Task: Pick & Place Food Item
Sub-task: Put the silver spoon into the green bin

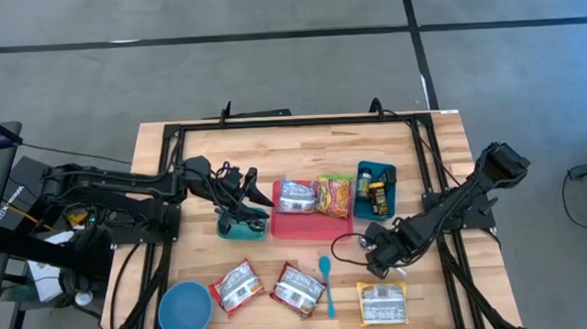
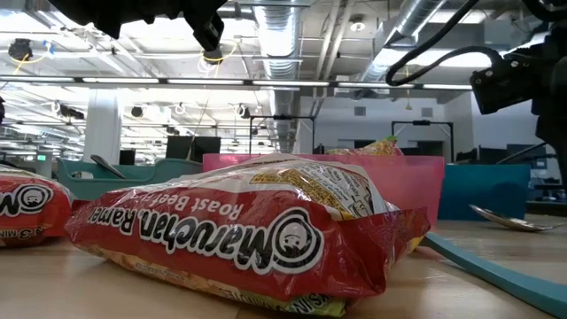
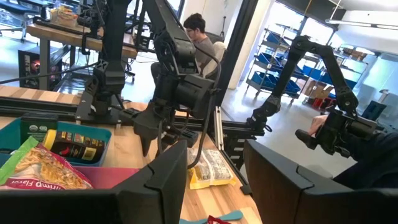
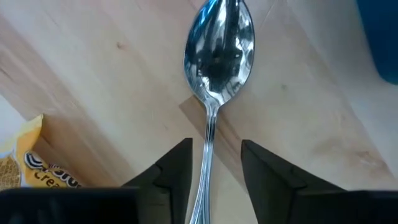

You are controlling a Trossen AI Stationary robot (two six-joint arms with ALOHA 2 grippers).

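Shiny metal spoon (image 4: pixel 217 56) flat on desk, right hand (image 4: pixel 216 163) parted astride handle; lift straight, w/o nudging. Left hand (image 3: pixel 214 180) half-open, empty.

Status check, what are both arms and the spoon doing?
Right pincer open astride shiny metal spoon lying on table. Left pincer open, empty, above red tray. Nothing blocking.

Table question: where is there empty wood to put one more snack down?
The back strip of the table, behind the pink tray and teal bin, is bare. So is the wood between the blue bowl and the left gripper. The front row of ramen packets is crowded.
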